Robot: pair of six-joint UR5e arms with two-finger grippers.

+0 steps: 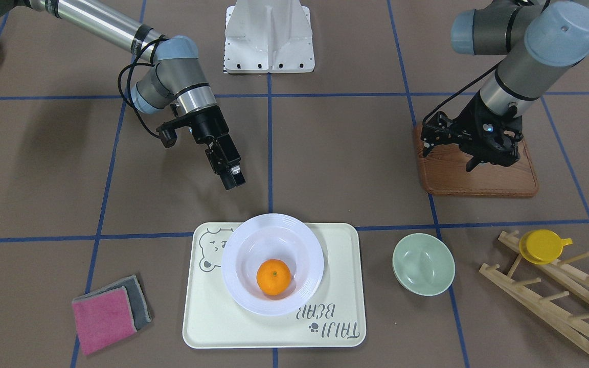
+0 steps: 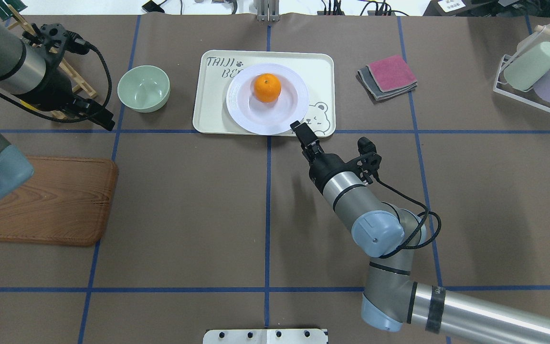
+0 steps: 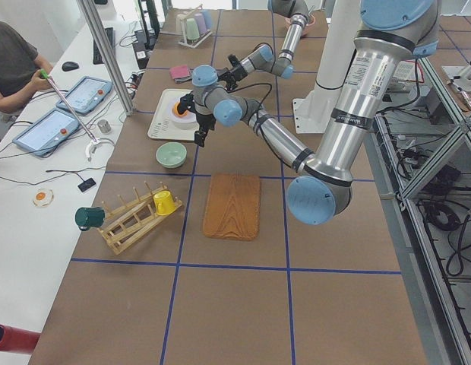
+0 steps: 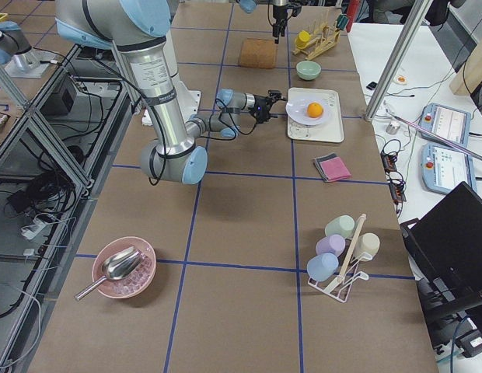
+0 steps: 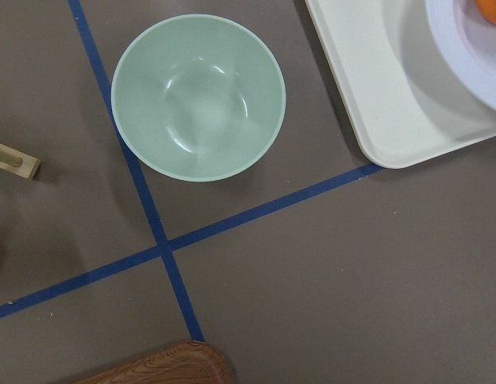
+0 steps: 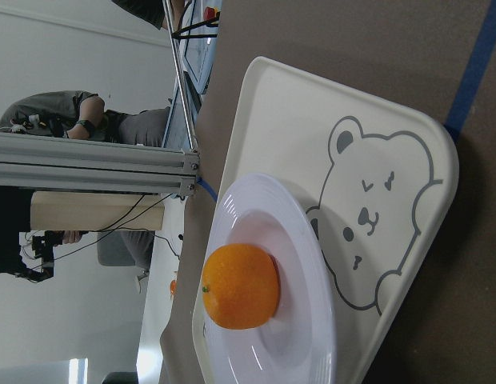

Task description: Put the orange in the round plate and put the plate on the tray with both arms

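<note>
Resting in the well of the round plate, the orange was small, bright and matt-skinned, with a tiny green stem dimple on top. The plate was glossy white with a wide, faintly ridged rim. It sat on the tray, hiding part of the grey bear drawing and part of the "TAIJI BEAR" lettering, and its rim reached the tray's long edge nearest me. The cream tray lay at the middle of the worktop's far edge.

My right tool hung on my side of the tray, apart from the plate, its fingers wide apart and holding nothing. My left tool hung above the brown wooden board toward the worktop's left end; its fingers were wide apart.

A brown covering crossed by blue tape lines lay over the worktop. A pale-green bowl stood just left of the tray, a wooden rack carrying a yellow cup stood at the far left corner, and folded pink and grey cloths lay right of the tray. Beyond the far edge, a person sat at a white desk with tablets.
</note>
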